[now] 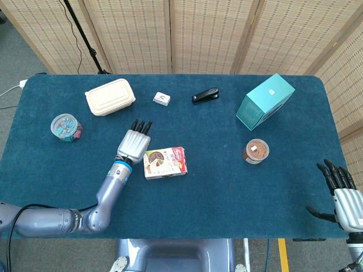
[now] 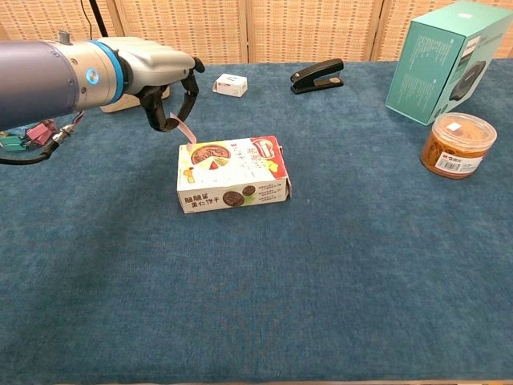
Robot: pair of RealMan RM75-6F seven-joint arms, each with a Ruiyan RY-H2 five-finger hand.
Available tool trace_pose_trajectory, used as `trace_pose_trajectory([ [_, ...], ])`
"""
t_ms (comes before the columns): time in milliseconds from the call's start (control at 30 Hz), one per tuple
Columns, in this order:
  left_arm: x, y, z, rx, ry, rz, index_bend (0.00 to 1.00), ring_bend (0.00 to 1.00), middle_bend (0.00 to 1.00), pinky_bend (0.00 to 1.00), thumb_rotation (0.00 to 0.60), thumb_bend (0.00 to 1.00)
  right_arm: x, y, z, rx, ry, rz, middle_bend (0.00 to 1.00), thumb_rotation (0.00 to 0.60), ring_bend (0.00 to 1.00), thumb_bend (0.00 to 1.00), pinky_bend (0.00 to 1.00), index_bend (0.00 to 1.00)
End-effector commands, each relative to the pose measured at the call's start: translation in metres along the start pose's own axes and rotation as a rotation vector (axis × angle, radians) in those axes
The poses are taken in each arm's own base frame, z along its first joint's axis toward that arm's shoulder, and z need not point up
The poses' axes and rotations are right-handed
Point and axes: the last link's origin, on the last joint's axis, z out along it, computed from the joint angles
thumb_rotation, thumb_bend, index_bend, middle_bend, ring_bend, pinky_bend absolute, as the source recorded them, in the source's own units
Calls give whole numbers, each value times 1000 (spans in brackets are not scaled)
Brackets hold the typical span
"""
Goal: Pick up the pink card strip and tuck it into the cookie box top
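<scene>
The left hand [image 2: 164, 84] hangs just above the table's dark teal cloth [image 1: 215, 187], beside the left end of the flat printed cardboard cookie box [image 2: 232, 172]. Its fingers are curled down around the thin pink card strip [image 2: 185, 128], pinching the strip's upper end. The strip slants down toward the box's top left corner; whether its lower tip touches the box cannot be told from the chest view. The box lies flat, its top face up.

The right hand [image 1: 343, 195] hovers over the table's near right corner, fingers spread and holding nothing.

Also on the cloth:
- a cream lidded food container [image 1: 110, 96]
- a small white box [image 1: 162, 99]
- a black stapler [image 1: 205, 95]
- a teal carton [image 1: 265, 101]
- a round jar of brown contents [image 1: 256, 151]
- a clear tub of coloured clips [image 1: 66, 127]
</scene>
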Motion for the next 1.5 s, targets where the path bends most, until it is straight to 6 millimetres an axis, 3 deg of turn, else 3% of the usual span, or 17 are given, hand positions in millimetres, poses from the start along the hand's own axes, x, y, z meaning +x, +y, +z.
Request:
trace_pose_trajectory([
  [33,5,11,6,21,-12,11,627,0,0,0,600,474,1,1,1,-2,0,4,0,600,0,0,0,0],
  [500,0,27,14,50,-54,17,625,0,0,0,600,475,4,3,0,0,4,21,0,600,0,0,0,0],
  [867,-1,30,17,39,-39,-2,509,0,0,0,600,470,6,3,-1,3,7,30,0,600,0,0,0,0],
  [1000,1,30,16,33,-28,-15,401,0,0,0,600,462,6,3,-1,2,10,32,0,600,0,0,0,0],
  [1100,5,28,15,34,-5,-40,207,0,0,0,600,452,7,4,-1,1,10,34,0,600,0,0,0,0],
  [1200,15,17,8,33,33,-87,27,0,0,0,600,403,7,5,-1,-1,15,38,0,600,0,0,0,0],
  [1233,17,13,5,32,44,-97,8,0,0,0,600,370,7,5,-1,-1,17,44,0,600,0,0,0,0],
  [1400,22,-23,-17,37,108,-151,0,0,0,0,600,84,5,5,1,-2,25,61,0,600,0,0,0,0],
  [1500,15,-50,-36,35,145,-197,0,0,0,0,600,44,2,3,3,-3,26,61,0,600,0,0,0,0],
])
